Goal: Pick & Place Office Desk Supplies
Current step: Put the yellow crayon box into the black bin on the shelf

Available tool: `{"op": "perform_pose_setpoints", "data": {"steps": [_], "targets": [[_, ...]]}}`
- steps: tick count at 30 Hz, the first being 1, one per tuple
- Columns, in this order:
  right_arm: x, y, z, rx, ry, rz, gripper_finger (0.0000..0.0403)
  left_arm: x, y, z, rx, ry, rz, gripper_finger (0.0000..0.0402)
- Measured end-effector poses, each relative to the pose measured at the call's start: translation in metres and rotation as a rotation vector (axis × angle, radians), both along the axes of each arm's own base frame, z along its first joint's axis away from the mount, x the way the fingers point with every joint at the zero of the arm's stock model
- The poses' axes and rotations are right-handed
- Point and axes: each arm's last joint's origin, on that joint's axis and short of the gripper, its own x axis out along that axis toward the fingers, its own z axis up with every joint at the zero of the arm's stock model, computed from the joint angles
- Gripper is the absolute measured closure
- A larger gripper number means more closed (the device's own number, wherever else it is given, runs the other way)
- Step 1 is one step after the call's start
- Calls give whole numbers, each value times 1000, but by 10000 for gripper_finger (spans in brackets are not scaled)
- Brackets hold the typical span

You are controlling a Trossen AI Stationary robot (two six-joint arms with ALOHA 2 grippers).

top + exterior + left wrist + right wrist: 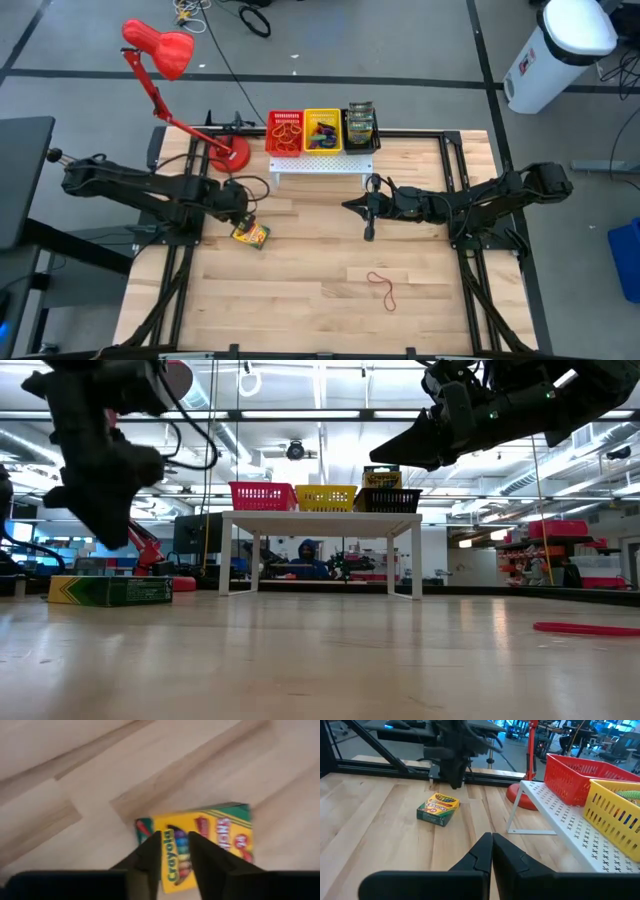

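A yellow-and-green crayon box (251,235) lies flat on the wooden table, left of centre, and also shows in the left wrist view (215,832). My left gripper (175,836) hangs just above it, pointing steeply down, its fingers a narrow gap apart and clear of the box (110,590). A loose red rubber band (382,287) lies on the table toward the near right. My right gripper (370,212) hovers shut and empty at mid-table, in front of the white rack (320,163).
On the rack stand a red basket (285,132) with rubber bands, a yellow basket (322,130) and a black basket (360,128) with crayon boxes. A red desk lamp (160,50) has its base (232,155) at the far left. Bare wood lies near the front edge.
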Motion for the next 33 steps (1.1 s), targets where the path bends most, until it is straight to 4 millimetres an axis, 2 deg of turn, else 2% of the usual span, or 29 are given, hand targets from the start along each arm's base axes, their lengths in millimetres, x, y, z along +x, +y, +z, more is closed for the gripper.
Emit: {"op": "perform_pose_setpoints", "data": {"steps": [6,11,15,19,26,33], "targets": [[0,0,0,0,0,0,382,2,1,-9,-45,53,27,230],[0,0,0,0,1,0,382,4,-4,-16,-70,92,6,225],[0,0,0,0,2,0,382,-3,-8,-35,-102,117,23,241],[0,0,0,0,2,0,382,-4,-10,-47,-132,53,12,259],[0,0,0,0,2,0,382,4,-11,-45,-141,-60,-92,304],[0,0,0,0,2,0,382,6,-12,-44,-109,-79,-167,381]]}}
